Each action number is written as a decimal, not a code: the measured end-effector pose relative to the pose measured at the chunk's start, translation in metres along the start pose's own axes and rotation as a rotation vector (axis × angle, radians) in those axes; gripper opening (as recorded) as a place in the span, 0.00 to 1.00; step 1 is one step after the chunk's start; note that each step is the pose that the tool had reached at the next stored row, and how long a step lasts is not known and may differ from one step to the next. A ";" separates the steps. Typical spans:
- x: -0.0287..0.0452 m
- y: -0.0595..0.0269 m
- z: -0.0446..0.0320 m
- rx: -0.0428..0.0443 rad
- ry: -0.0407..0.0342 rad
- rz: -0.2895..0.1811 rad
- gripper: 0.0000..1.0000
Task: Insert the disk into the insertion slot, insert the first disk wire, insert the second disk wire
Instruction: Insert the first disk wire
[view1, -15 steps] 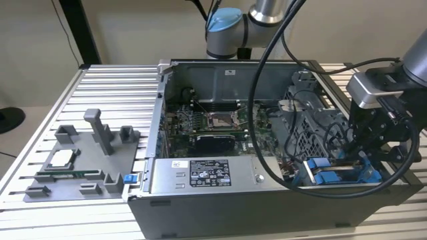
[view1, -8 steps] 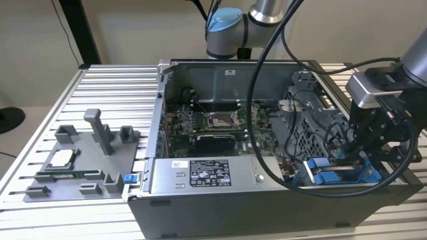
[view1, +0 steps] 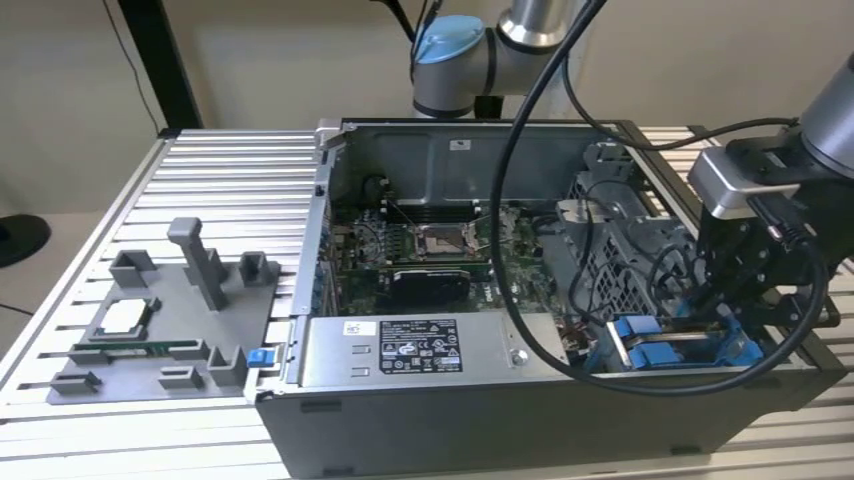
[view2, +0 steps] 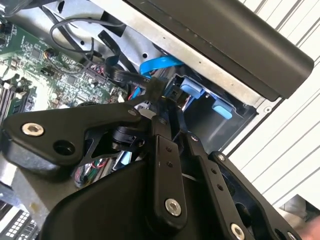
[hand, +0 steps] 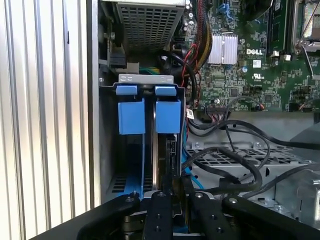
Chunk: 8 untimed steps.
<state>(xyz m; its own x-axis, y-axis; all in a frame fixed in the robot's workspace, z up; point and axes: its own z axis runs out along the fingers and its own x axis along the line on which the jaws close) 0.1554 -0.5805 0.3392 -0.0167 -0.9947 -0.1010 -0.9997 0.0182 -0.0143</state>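
Note:
The disk (hand: 168, 150) stands on edge in the insertion slot (hand: 145, 79), behind the right one of two blue tabs (hand: 168, 116). In the exterior view the slot's blue rails (view1: 657, 345) sit at the case's front corner on the exterior view's right. My gripper (view1: 731, 322) reaches down into that corner. Its two black fingers (hand: 160, 210) stand close together right over the disk's end. In the second wrist view the gripper (view2: 169, 107) pinches a black connector on a flat black disk wire (view2: 125, 75). A blue disk wire (view2: 160, 65) loops just beyond it.
A grey labelled power-supply box (view1: 400, 350) lies along the case front, with the motherboard (view1: 414, 250) behind it. Loose black cables (hand: 230, 165) cross the perforated cage beside the slot. A grey fixture (view1: 160, 330) with small parts rests on the slatted table (view1: 227, 180).

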 end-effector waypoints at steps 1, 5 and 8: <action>-0.0001 0.0000 0.0003 0.0004 0.0001 0.000 0.00; -0.0006 0.0001 0.0040 0.0009 0.0000 0.001 0.00; -0.0008 0.0002 0.0084 0.0008 0.0017 0.001 0.00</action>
<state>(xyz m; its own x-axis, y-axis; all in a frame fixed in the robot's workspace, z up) 0.1553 -0.5788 0.3309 -0.0177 -0.9949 -0.0993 -0.9997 0.0193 -0.0150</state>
